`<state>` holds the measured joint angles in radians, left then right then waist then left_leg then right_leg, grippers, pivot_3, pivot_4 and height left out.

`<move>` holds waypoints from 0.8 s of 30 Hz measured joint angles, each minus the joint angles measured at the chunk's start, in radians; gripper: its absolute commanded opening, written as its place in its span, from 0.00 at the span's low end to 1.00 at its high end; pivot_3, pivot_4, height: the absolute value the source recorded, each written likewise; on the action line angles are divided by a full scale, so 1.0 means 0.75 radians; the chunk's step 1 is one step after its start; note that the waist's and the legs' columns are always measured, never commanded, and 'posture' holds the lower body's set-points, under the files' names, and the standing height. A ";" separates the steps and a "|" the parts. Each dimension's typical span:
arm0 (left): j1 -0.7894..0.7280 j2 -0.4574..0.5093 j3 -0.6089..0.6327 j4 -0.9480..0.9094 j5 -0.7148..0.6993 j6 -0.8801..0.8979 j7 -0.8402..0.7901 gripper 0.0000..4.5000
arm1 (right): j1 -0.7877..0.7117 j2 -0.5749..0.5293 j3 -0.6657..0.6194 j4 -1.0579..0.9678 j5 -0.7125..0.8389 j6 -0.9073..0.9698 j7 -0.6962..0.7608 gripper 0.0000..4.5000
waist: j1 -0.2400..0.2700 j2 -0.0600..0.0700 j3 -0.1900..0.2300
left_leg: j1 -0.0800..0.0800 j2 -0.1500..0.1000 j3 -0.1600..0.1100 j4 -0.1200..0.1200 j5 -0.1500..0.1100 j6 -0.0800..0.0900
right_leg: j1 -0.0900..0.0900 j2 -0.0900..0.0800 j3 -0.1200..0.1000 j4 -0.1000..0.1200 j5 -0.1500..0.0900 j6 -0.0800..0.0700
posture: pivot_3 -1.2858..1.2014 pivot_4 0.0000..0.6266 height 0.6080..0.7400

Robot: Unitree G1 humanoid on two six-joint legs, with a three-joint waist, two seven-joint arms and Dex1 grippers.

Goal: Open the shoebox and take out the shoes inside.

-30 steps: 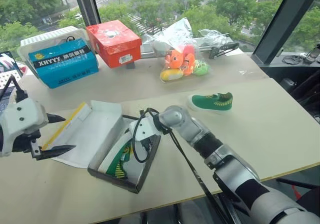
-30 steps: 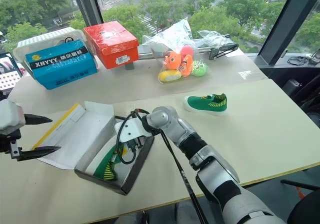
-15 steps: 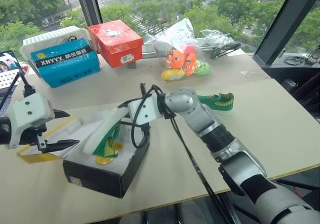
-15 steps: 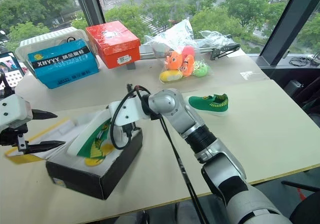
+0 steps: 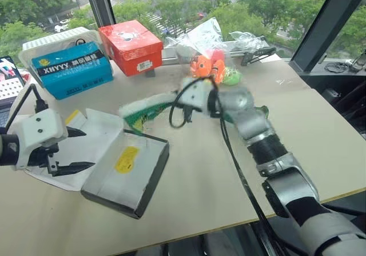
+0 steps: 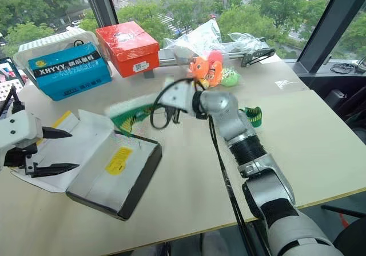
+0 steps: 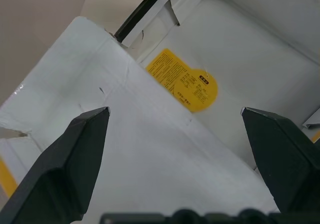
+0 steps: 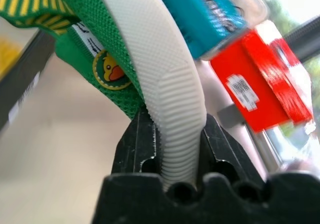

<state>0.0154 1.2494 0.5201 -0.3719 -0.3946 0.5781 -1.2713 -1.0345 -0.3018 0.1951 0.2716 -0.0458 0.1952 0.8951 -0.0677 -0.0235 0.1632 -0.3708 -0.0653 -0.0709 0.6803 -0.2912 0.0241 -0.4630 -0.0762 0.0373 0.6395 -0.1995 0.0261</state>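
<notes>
The shoebox [image 5: 153, 179] lies open on the table, its white inside bare except for a yellow sticker [image 7: 182, 81]. Its lid [image 5: 86, 144] is folded out flat to the left. My right gripper [image 5: 174, 103] is shut on the pale sole of one green shoe [image 8: 150, 74], holding it in the air beyond the box. The other green shoe [image 6: 254, 116] rests on the table, partly hidden behind my right arm. My left gripper [image 5: 86, 149] hovers open over the lid's edge, holding nothing.
A blue box [image 5: 71, 67] and a red-orange box [image 5: 130, 46] stand at the back left by the window. A plastic bag of orange and yellow plush toys [image 5: 209, 62] sits at the back centre. A screen [image 5: 8, 73] lies at the far left edge.
My right gripper has lifted the green shoe out of the box, up and to the right. The box tipped up briefly and now lies flat again. My left gripper has barely moved.
</notes>
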 measured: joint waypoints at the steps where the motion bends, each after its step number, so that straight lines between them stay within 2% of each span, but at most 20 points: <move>1: -0.013 0.001 -0.011 0.003 -0.003 -0.001 -0.001 1.00 | -0.004 -0.011 -0.061 -0.061 0.081 0.117 0.014 0.11 | 0.002 0.000 0.000 | 0.000 0.000 0.000 0.000 -0.001 0.002 | 0.000 0.000 0.000 0.000 0.000 0.000 | 0.52 0.24 1.00; 5: -0.089 0.003 -0.090 0.037 -0.014 -0.008 -0.007 1.00 | -0.042 -0.065 -0.339 -0.304 0.420 0.684 -0.015 0.11 | 0.018 0.000 0.000 | 0.000 0.000 0.000 0.000 -0.002 0.003 | 0.000 -0.001 -0.001 0.000 0.000 0.000 | 0.52 0.24 1.00; 7: -0.126 0.003 -0.118 0.044 -0.033 -0.010 -0.008 1.00 | -0.050 -0.089 -0.417 -0.353 0.512 0.862 -0.053 0.11 | 0.021 0.000 0.000 | 0.000 0.000 0.000 0.000 -0.002 0.003 | 0.001 -0.001 0.000 0.000 0.000 0.000 | 0.52 0.24 1.00; 9: -0.187 0.003 -0.177 0.063 -0.049 -0.022 -0.012 1.00 | -0.018 -0.118 -0.532 -0.435 0.617 1.153 -0.141 0.11 | 0.030 0.000 0.000 | 0.001 0.000 0.000 0.000 -0.002 0.003 | 0.001 -0.002 0.000 0.000 0.000 0.000 | 0.52 0.24 1.00; 12: -0.281 -0.005 -0.278 0.118 -0.049 -0.063 -0.022 1.00 | 0.120 -0.279 -0.545 -0.585 0.707 1.513 -0.182 0.11 | 0.043 0.000 0.000 | -0.001 0.000 0.000 0.001 -0.003 0.005 | 0.001 -0.003 -0.001 0.000 0.000 0.000 | 0.52 0.24 1.00; 15: -0.386 -0.042 -0.397 0.200 -0.032 -0.112 -0.028 1.00 | 0.266 -0.483 -0.481 -0.649 0.874 1.779 -0.071 0.11 | 0.051 0.001 0.001 | -0.003 -0.001 0.002 0.003 -0.004 0.007 | 0.001 -0.003 -0.001 -0.004 0.000 0.000 | 0.52 0.24 1.00; 18: -0.450 -0.073 -0.493 0.237 -0.004 -0.156 -0.039 1.00 | 0.380 -0.598 -0.449 -0.700 0.943 1.777 0.020 0.11 | 0.040 0.001 0.001 | -0.003 -0.001 0.006 0.004 -0.005 0.009 | 0.002 -0.002 0.000 -0.011 0.000 0.000 | 0.52 0.24 1.00; 21: -0.488 -0.086 -0.539 0.270 0.011 -0.172 -0.049 1.00 | 0.536 -0.740 -0.359 -0.739 0.953 1.634 0.119 0.11 | 0.033 0.001 0.001 | -0.002 0.001 0.010 0.006 -0.006 0.010 | 0.003 -0.002 0.001 -0.011 0.000 0.001 | 0.52 0.24 1.00; 24: -0.493 -0.086 -0.556 0.282 0.018 -0.190 -0.053 1.00 | 0.608 -0.812 -0.184 -0.587 0.881 1.478 0.188 0.11 | 0.028 0.000 0.001 | 0.002 0.002 0.018 0.007 -0.006 0.012 | 0.005 -0.002 0.004 -0.011 0.001 0.001 | 0.52 0.24 1.00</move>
<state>-0.3540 1.1846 0.1031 -0.1607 -0.3808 0.4355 -1.3108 -0.5785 -0.9108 0.0569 -0.1684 0.6146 1.3034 1.0360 -0.0470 -0.0232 0.1637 -0.3694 -0.0635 -0.0576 0.6858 -0.2959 0.0328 -0.4596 -0.0777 0.0402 0.6314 -0.1989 0.0269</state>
